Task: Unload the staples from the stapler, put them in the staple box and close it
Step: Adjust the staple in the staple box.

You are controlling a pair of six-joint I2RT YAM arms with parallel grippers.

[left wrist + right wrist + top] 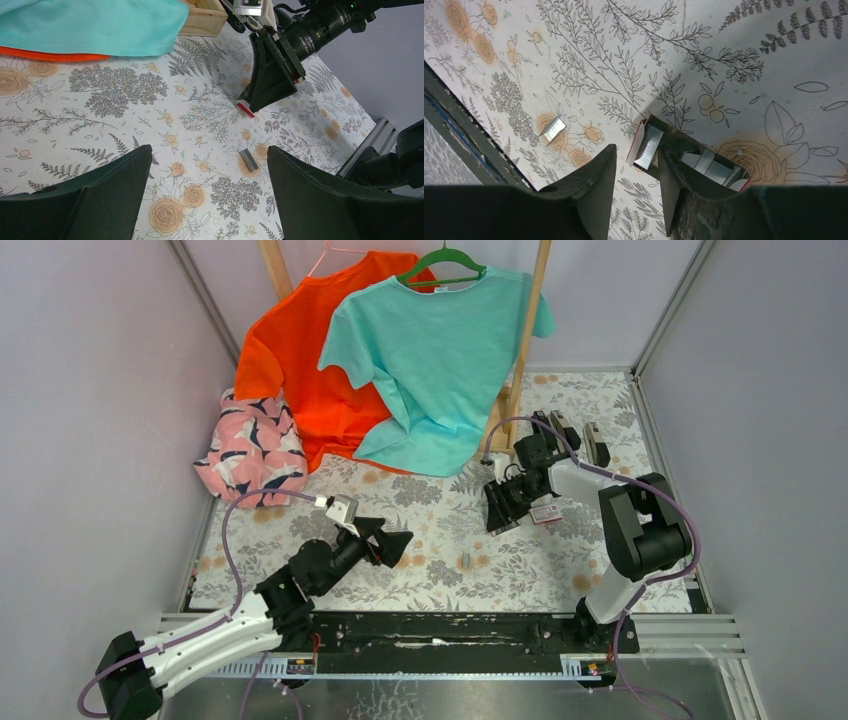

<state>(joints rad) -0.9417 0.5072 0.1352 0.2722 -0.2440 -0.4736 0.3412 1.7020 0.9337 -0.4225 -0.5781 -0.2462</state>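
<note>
left gripper point(398, 548): black wedge fingers wide apart, nothing held, over table's near-left | right gripper point(636, 150): jaws partly apart, tips at open white-pink cardboard box point(638, 141), right of centre | staples point(248, 159): short ribbed silvery strip, flat on floral tablecloth point(75, 130), mid-table toward near edge; more strips inside box

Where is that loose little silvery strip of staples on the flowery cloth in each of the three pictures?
Top view: the loose silvery strip of staples sits low centre, on the flowery cloth.
Left wrist view: lower right of centre, on an orange printed flower.
Right wrist view: left of centre, again on an orange flower.
Shared landmark: the small white-and-pink cardboard box, close by in all three.
</note>
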